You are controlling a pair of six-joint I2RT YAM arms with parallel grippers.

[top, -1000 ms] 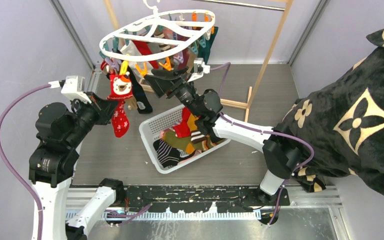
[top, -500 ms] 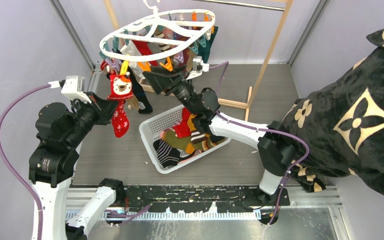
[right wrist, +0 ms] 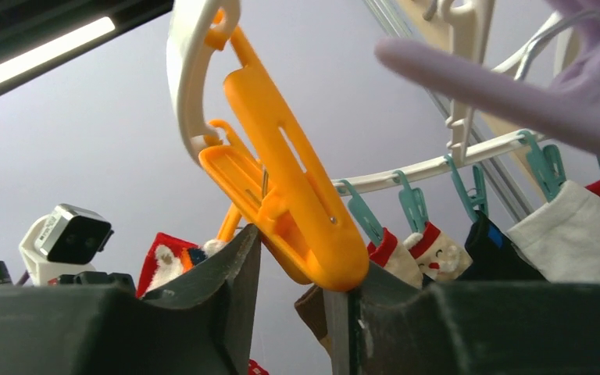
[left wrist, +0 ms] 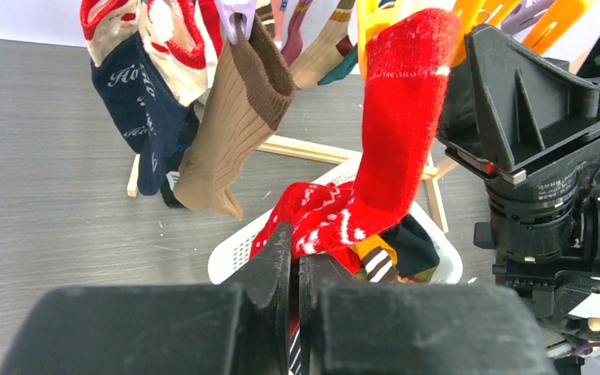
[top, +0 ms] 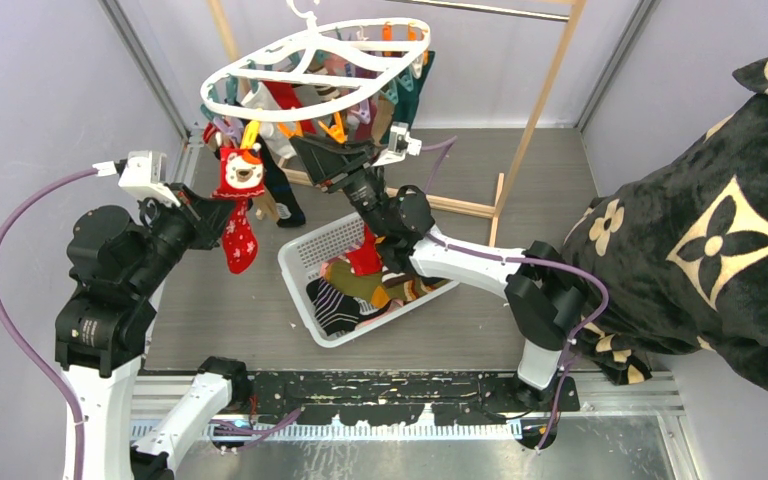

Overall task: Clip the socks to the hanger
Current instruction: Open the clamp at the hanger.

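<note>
Grey table (top: 530, 170) from above: the hanger (top: 307, 45) hangs at the far side off a wooden rack (top: 550, 80), loaded with socks (top: 285, 95), and a basket (top: 305, 255) holding more sits near it. Left wrist cam: the left gripper (left wrist: 295, 234) is clamped tight on the middle of a red sock (left wrist: 398, 141) that dangles from a yellow peg (left wrist: 375, 16). Right wrist cam: the right gripper (right wrist: 301, 262) has an orange peg (right wrist: 281, 172) pinched between its fingers, and the peg hangs off the hanger.
</note>
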